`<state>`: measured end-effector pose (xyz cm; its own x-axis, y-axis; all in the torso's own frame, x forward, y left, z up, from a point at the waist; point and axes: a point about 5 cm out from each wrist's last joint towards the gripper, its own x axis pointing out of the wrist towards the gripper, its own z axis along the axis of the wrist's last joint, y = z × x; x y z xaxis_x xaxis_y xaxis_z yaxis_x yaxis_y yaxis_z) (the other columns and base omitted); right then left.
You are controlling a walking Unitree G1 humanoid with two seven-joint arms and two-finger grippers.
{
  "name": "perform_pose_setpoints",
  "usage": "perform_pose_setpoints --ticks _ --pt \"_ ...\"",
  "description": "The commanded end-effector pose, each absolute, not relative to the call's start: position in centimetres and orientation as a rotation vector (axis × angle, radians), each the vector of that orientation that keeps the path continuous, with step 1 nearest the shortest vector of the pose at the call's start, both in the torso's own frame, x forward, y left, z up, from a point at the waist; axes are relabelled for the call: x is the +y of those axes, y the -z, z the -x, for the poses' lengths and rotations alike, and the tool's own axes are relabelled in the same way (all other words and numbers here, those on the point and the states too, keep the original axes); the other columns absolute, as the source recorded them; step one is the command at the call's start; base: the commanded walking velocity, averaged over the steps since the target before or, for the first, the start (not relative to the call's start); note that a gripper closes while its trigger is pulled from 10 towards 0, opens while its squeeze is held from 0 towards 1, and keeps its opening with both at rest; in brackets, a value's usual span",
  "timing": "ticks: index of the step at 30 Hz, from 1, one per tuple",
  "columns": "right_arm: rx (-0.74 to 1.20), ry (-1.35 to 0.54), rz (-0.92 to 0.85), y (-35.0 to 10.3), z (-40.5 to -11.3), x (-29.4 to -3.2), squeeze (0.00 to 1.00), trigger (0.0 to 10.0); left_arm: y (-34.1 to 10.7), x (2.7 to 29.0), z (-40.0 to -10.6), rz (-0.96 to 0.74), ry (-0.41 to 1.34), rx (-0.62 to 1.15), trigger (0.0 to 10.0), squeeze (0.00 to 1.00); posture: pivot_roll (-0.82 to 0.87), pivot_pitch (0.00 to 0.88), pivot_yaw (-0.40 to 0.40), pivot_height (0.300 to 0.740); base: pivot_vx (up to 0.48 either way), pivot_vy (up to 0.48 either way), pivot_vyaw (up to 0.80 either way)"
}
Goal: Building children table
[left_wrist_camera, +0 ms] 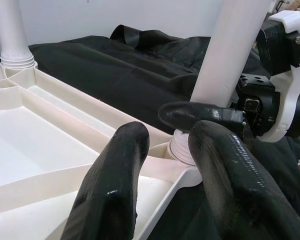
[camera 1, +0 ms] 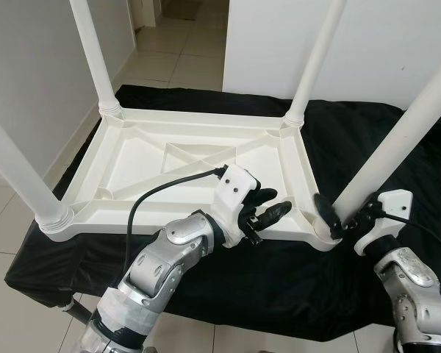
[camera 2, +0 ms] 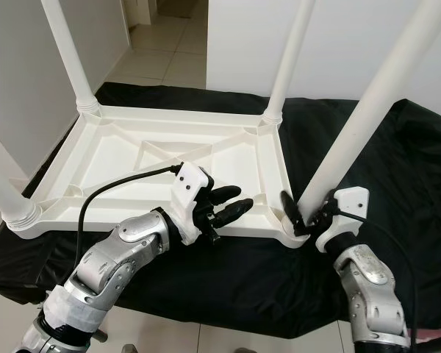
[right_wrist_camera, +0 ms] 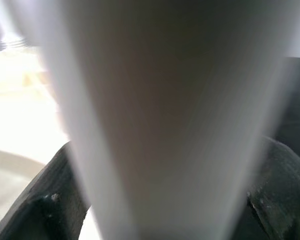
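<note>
The white children's table [camera 1: 132, 158] lies upside down on a black cloth, with its ribbed underside facing up. Its legs stand at the corners: far left [camera 1: 94, 55], far right [camera 1: 316, 59], near left [camera 1: 15, 173] and near right [camera 1: 397, 140]. My right gripper [camera 1: 345, 215] is shut around the near-right leg just above its socket. In the right wrist view that leg [right_wrist_camera: 165, 115] passes between the two black fingers [right_wrist_camera: 40, 205]. My left gripper [camera 1: 270, 204] hovers open over the table's near rim, pointing at the same corner, with nothing between its fingers [left_wrist_camera: 115, 185].
The black cloth [camera 1: 338, 132] covers the low stand under the table and hangs over its front edge. Tiled floor [camera 1: 184, 51] runs back along a grey wall at the left and a white wall [camera 1: 279, 37] behind.
</note>
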<state>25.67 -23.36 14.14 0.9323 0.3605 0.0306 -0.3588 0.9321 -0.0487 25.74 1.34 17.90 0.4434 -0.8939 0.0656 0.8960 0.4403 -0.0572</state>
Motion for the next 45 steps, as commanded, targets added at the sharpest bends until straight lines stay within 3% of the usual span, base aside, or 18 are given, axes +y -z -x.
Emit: perform_pose_setpoints --ticks 1,9,10,15,16,30,31,34,35,45 --pt "-0.027 -0.427 0.049 -13.8 -26.0 -23.3 0.0 10.0 -17.9 1.1 -25.6 0.083 1.167 -0.033 10.0 0.0 -0.12 0.0 -0.023 0.74 0.0 0.0 0.0" --pt "0.01 -0.548 0.09 -13.4 -27.1 -23.0 0.0 10.0 -18.1 0.9 -25.7 0.085 1.163 -0.041 10.0 0.0 -0.11 0.0 -0.021 0.74 0.0 0.0 0.0" --pt "0.009 -0.556 0.091 -13.3 -27.4 -23.0 0.0 7.8 -18.1 0.9 -25.6 0.087 1.163 -0.04 10.0 0.0 -0.11 0.0 -0.02 0.74 0.0 0.0 0.0" --pt "0.005 -0.573 0.092 -13.3 -27.7 -23.1 0.0 7.8 -18.1 0.9 -25.6 0.09 1.163 -0.039 10.0 0.0 -0.11 0.0 -0.02 0.74 0.0 0.0 0.0" --pt "0.012 -0.584 0.101 -13.1 -27.9 -23.1 0.0 0.0 -17.7 1.0 -25.6 0.055 1.157 -0.032 10.0 0.0 -0.1 0.0 -0.016 0.74 0.0 0.0 0.0" --pt "0.023 -0.599 0.101 -12.4 -28.2 -23.3 0.0 0.0 -16.7 1.2 -25.1 -0.022 1.168 -0.009 10.0 0.0 -0.1 0.0 -0.008 0.74 0.0 0.0 0.0" --pt "0.018 -0.587 0.1 -12.4 -28.2 -23.4 0.0 2.6 -16.7 1.2 -25.1 -0.021 1.171 -0.007 10.0 0.0 -0.1 0.0 -0.008 0.74 0.0 0.0 0.0" --pt "0.015 -0.578 0.099 -12.5 -28.2 -23.4 0.0 2.6 -16.7 1.1 -25.0 -0.021 1.173 -0.007 10.0 0.0 -0.1 0.0 -0.008 0.74 0.0 0.0 0.0" --pt "0.012 -0.556 0.091 -12.5 -28.2 -23.5 0.0 10.0 -16.6 1.1 -25.0 -0.019 1.176 -0.006 10.0 0.0 -0.1 0.0 -0.007 0.74 0.0 0.0 0.0" --pt "0.003 -0.423 0.081 -12.2 -27.4 -23.8 0.0 10.0 -16.1 1.0 -24.9 -0.029 1.173 -0.001 10.0 0.0 -0.11 0.0 -0.018 0.74 0.0 0.0 0.0"
